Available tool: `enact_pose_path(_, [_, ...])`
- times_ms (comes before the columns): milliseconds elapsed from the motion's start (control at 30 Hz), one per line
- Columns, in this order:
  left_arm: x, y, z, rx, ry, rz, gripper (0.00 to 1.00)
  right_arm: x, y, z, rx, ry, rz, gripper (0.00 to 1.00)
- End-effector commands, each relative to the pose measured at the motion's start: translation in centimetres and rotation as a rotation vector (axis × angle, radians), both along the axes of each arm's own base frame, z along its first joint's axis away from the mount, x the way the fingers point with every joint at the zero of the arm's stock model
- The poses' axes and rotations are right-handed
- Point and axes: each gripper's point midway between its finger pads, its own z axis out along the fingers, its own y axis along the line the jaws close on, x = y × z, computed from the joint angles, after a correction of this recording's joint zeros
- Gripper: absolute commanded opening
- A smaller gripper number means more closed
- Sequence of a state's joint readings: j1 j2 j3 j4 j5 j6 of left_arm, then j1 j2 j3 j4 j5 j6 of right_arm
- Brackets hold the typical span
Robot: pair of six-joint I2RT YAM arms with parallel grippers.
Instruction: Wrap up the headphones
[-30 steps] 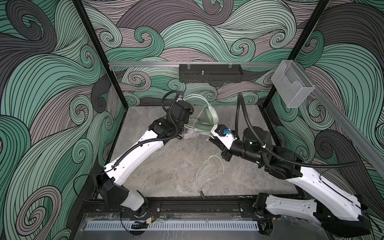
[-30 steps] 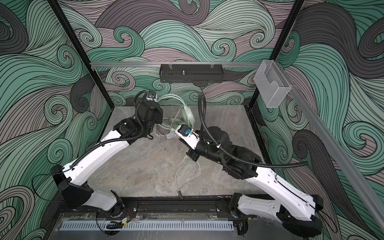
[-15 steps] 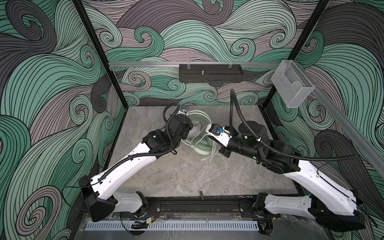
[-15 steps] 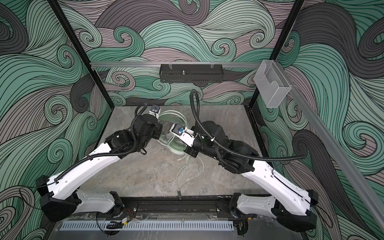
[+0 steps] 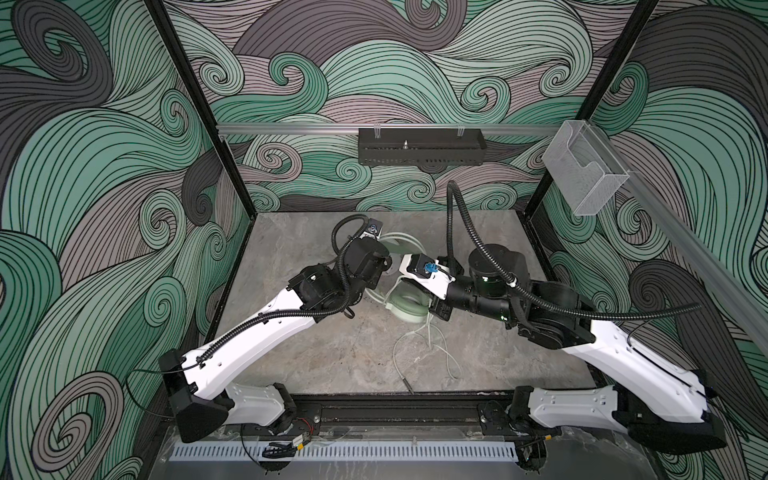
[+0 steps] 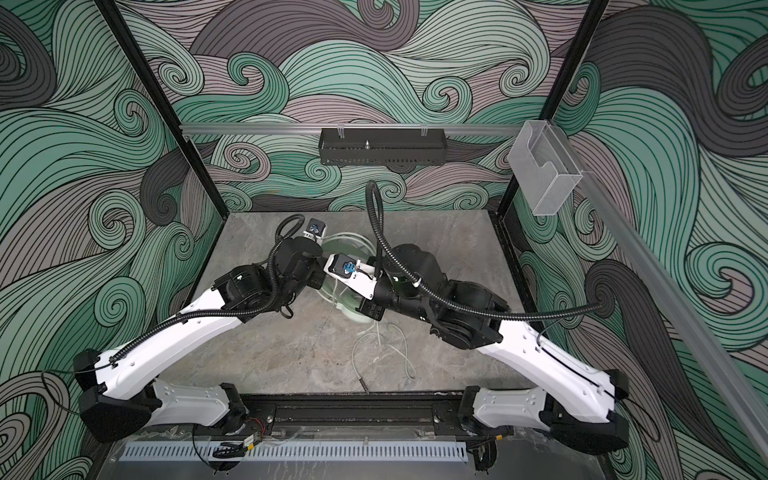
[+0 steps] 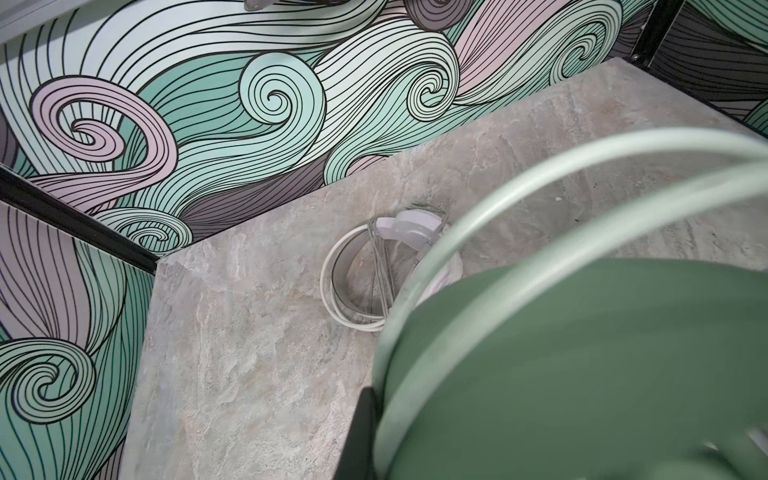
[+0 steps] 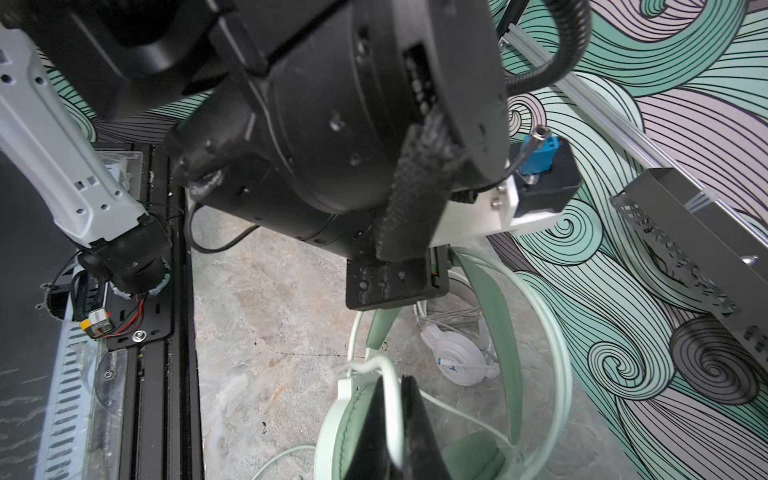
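In both top views the mint-green over-ear headset [image 5: 409,308] [image 6: 353,318] is at the middle of the grey stone-look desk [image 5: 316,345], the grip on it hidden from above. The right wrist view shows it — right pincer [image 8: 392,390] pinched shut on its thin pale cable [image 8: 388,370], left pincer [image 8: 395,291] clamped on its green headband [image 8: 492,316] — plus the white over-ear headset [image 8: 455,353] near the swirl-patterned back wall [image 8: 602,257]

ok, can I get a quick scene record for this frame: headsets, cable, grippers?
green headset: mid-table, between both arms
white headset: on the table behind it, near the back wall; its cord looks already wound
cable: the green headset's, loose loops trailing toward the front edge
plug: lying near the front edge
left gripper: shut, apparently on the green headset's band
right gripper: shut on the cable beside an earcup
wrap status: green headset not yet wrapped
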State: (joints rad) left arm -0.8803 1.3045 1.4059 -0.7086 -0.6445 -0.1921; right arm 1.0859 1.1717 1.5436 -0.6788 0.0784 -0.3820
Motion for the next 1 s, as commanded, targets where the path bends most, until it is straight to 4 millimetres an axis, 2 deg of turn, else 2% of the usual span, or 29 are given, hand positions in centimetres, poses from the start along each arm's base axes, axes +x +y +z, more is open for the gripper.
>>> enact_pose_path(0, [-0.2,1.8,2.3,-0.040,-0.063,0.077,0.00,0.0,-1.4,3.6,0.095,-0.074,-0.036,0.00])
enact_pose_path(167, [-0.3,2.1,3.0,-0.019,-0.082,0.064,0.00,1.0,-2.7,3.1,0.056,-0.098,-0.116,0.00])
enact_pose_path(367, [-1.2,3.6,4.2,0.074,-0.110,0.037,0.00,2.0,-4.6,2.7,-0.043,-0.186,-0.174,0.00])
enact_pose_path(567, [-2.4,3.7,5.3,0.080,-0.106,-0.050,0.00,3.6,-6.0,2.3,-0.103,-0.227,-0.233,0.00])
enact_pose_path(733, [-3.7,3.1,6.4,-0.050,-0.088,-0.101,0.00,5.0,-6.8,2.4,-0.072,-0.200,-0.267,0.00])
enact_pose_path(967, [-5.1,1.6,9.1,-0.313,-0.095,-0.156,0.00,6.2,-7.2,2.9,0.050,-0.140,-0.299,0.00])
